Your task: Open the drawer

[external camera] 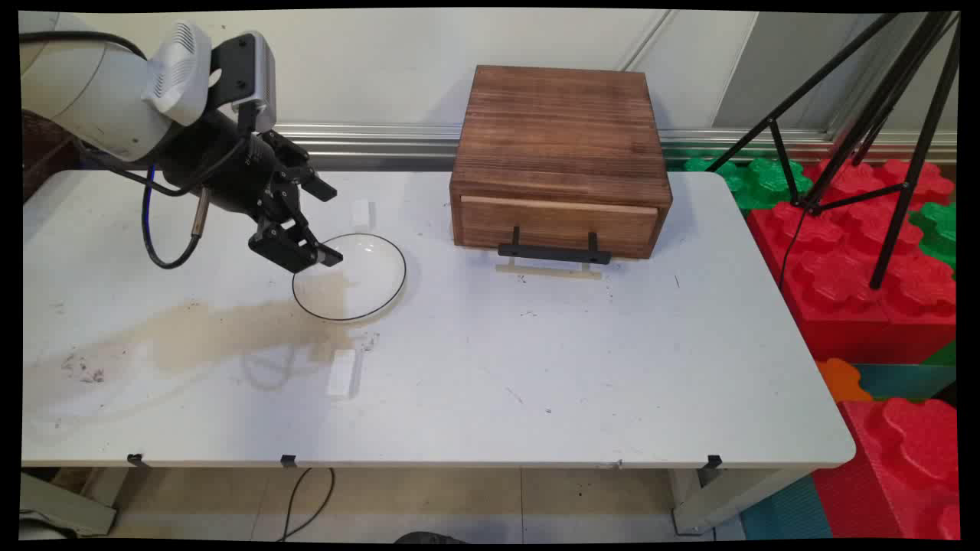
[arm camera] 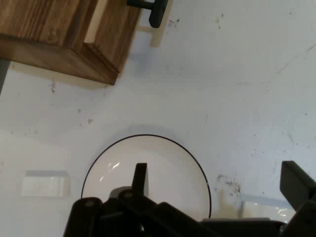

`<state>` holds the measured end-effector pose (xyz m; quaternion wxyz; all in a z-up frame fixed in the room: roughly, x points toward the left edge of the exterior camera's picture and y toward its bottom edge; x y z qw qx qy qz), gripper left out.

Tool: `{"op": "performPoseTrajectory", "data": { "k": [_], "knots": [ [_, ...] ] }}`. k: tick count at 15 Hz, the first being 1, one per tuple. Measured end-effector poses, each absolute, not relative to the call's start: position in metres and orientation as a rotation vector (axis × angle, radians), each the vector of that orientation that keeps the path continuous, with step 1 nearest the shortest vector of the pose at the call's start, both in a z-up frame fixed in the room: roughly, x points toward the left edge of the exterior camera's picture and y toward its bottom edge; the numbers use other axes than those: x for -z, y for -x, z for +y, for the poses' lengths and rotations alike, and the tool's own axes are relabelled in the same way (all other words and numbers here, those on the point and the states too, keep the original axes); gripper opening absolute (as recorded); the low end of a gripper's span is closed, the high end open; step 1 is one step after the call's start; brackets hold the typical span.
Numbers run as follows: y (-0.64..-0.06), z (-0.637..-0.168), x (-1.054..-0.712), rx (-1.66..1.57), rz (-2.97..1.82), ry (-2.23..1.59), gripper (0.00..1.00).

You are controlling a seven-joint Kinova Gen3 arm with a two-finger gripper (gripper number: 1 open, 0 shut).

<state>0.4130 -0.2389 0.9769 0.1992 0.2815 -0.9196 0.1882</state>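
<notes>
Above round, glossy white plate (external camera: 360,279) — black pincer (external camera: 325,222), fingers spread wide

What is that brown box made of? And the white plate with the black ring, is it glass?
The box looks like dark-stained wood: grain lines run across its top and front. Its drawer handle looks like black metal or plastic; I cannot tell which. The plate looks like glazed ceramic, not glass: it is opaque white and glossy, with light glinting off it, though hard plastic is possible.

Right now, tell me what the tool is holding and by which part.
Nothing is held. The tool is open, hovering at the left rim of the white plate, one finger above the plate and the other outside it.
</notes>
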Motion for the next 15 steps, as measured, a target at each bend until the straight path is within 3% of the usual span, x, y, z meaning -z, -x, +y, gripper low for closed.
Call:
{"op": "performPoseTrajectory", "data": {
  "k": [15],
  "knots": [
    [-0.371, -0.266, -0.988, -0.556, -2.558, -0.673, 1.00]
  ]
}}
